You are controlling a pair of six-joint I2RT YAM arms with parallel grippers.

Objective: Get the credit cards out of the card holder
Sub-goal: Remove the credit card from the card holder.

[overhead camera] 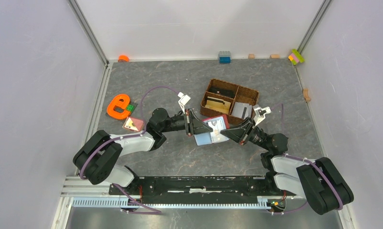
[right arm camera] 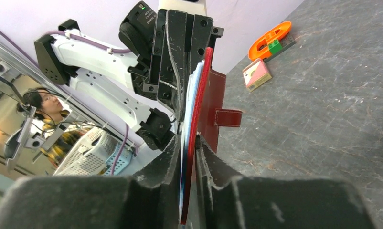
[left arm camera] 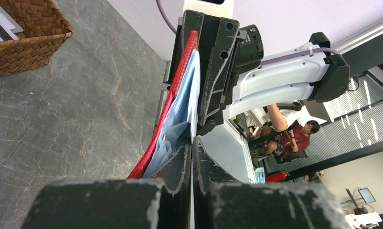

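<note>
The dark red card holder [overhead camera: 221, 117] hangs in the air between my two grippers, in front of the basket. A light blue credit card [overhead camera: 205, 139] shows at its open face. My left gripper [overhead camera: 193, 129] is shut on the thin edge of the light blue card [left arm camera: 187, 95], beside the red holder [left arm camera: 180, 81]. My left gripper's jaws [left arm camera: 192, 140] are pressed together on it. My right gripper [overhead camera: 233, 132] is shut on the holder's opposite edge [right arm camera: 213, 100], with the card's blue edge [right arm camera: 195, 86] inside the grip. My right gripper [right arm camera: 189, 138] faces the left one.
A brown wicker compartment basket [overhead camera: 249, 90] holding flat items stands just behind the holder; it also shows in the left wrist view [left arm camera: 27, 43]. An orange letter "e" [overhead camera: 118, 106] and a pink block [overhead camera: 133, 124] lie at the left. Small blocks [overhead camera: 224, 57] line the back wall.
</note>
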